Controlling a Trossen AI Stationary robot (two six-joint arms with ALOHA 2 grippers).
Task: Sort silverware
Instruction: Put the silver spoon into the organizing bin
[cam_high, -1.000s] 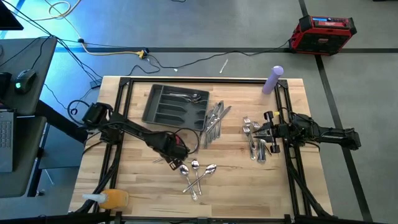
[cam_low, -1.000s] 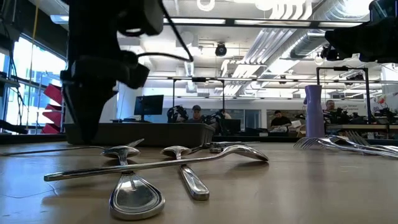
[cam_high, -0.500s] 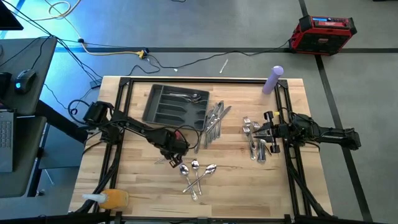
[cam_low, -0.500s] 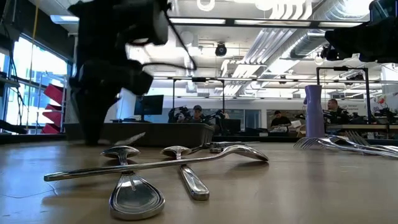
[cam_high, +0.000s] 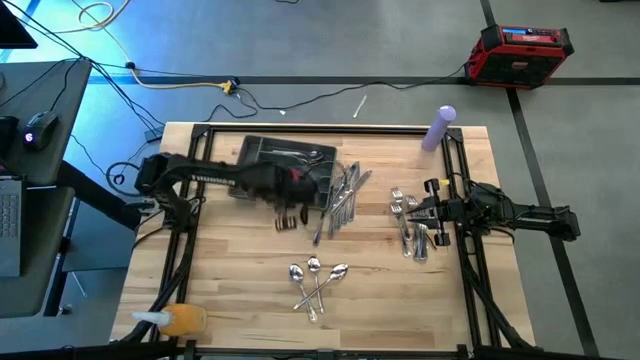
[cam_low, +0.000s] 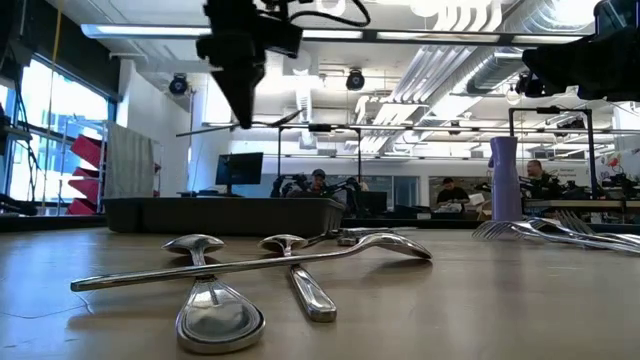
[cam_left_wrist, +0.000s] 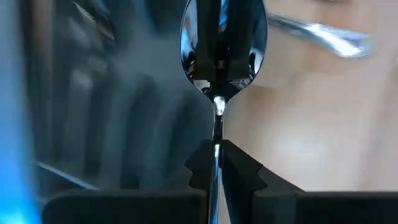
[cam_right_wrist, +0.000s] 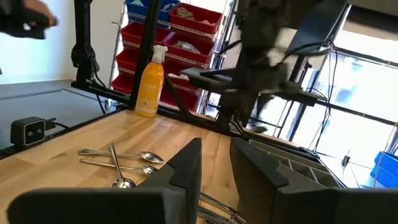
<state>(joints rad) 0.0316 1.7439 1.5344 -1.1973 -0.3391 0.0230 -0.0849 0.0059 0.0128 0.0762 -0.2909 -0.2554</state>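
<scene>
My left gripper (cam_high: 289, 212) hangs above the table by the near right corner of the dark grey tray (cam_high: 262, 150), shut on a silver spoon (cam_left_wrist: 222, 43). In the low view the left gripper (cam_low: 243, 95) is high over the table. Three spoons (cam_high: 316, 280) lie crossed on the wood near the front. A heap of knives (cam_high: 344, 195) lies right of the tray, and more silverware (cam_high: 300, 155) lies in the tray's far compartment. My right gripper (cam_high: 432, 210) waits at the right, open, beside a heap of forks (cam_high: 410, 228). My left gripper pinches the spoon's handle (cam_left_wrist: 216, 134) between its two fingers, a short way behind the bowl. The fingers come from above, pointing steeply down, and lie across the handle. The spoon is lifted clear of the table, its bowl sticking out past the fingertips.
A purple bottle (cam_high: 440, 128) stands at the far right corner. An orange spray bottle (cam_high: 176, 320) stands at the front left corner. Bare wood lies between the tray and the three spoons. Dark frame rails (cam_high: 195, 200) run along both sides of the table.
My left gripper has risen from the table beside the three spoons and gone toward the far edge, up to the tray, rolling its wrist on the way. The spoon that lay left of those three has come up with it, clear of the table.
</scene>
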